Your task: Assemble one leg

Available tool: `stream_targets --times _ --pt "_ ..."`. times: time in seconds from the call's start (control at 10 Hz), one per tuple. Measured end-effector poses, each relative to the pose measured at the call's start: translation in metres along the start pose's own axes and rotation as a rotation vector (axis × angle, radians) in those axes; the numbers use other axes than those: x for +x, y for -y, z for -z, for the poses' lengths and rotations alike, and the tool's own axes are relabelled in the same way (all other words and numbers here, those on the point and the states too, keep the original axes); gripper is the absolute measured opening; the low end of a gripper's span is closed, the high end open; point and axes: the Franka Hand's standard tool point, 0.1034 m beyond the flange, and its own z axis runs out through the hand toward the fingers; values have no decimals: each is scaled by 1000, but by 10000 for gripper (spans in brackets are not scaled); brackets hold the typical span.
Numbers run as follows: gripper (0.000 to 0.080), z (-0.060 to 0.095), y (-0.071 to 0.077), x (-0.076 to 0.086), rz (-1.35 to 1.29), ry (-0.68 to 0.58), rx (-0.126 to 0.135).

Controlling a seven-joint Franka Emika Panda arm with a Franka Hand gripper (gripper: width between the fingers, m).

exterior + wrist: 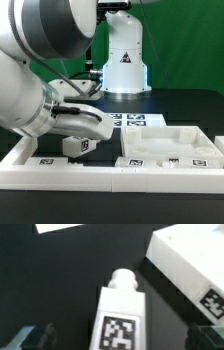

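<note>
Exterior view. Closest to the lens: arm (pixel 35 80), bulky links filling the exterior view's left. Under it, a white rail (pixel 60 172) runs along the front of the table (pixel 195 108). Gripper (pixel 78 136) hangs low over the leg (pixel 74 146), which sits just behind the rail, one tag facing out. Raised-edge panel (pixel 170 148) lies on the exterior view's right, apart from the leg. Marker board (pixel 135 120) lies behind both.

Wrist view. Leg (pixel 122 319) is centred and appears to lie flat, peg end pointing away. Fingers (pixel 28 336) show dimly on either side, spread, with dark table between each and the leg. Nothing is pinched. Panel corner (pixel 190 263) is near the peg end, not touching.

Risk, as judged: an off-centre close could twist or skid the leg, since one finger would land first. A lift toward the panel could clip that corner.

Surface: matte black tabletop. Room: green backdrop (pixel 190 40) behind the robot's base (pixel 125 60).
</note>
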Motion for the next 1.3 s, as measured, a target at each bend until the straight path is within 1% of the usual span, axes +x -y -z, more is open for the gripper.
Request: stream_targets --times 0.1,0.2,0.3,0.4,0.5,0.7,0.8,0.9,1.0,1.1,1.2,1.3 --pt "649 -3 -1 4 -1 -12 0" --pt "524 -6 -2 4 -5 -6 0" --pt "524 -6 -3 4 -6 -6 0" --pt "387 -5 -3 4 -6 -6 0" --pt "283 -5 -3 4 -6 -6 1" --pt "284 -2 -2 2 3 -11 0" --pt "285 4 3 -3 25 -20 -3" --pt "285 17 16 -21 61 -39 -11" --pt "285 26 32 -41 64 -50 -19" --pt "285 35 57 -71 62 -67 -32" --pt "285 37 82 -95 44 -77 -48" --pt "285 36 99 -103 50 -83 -61"
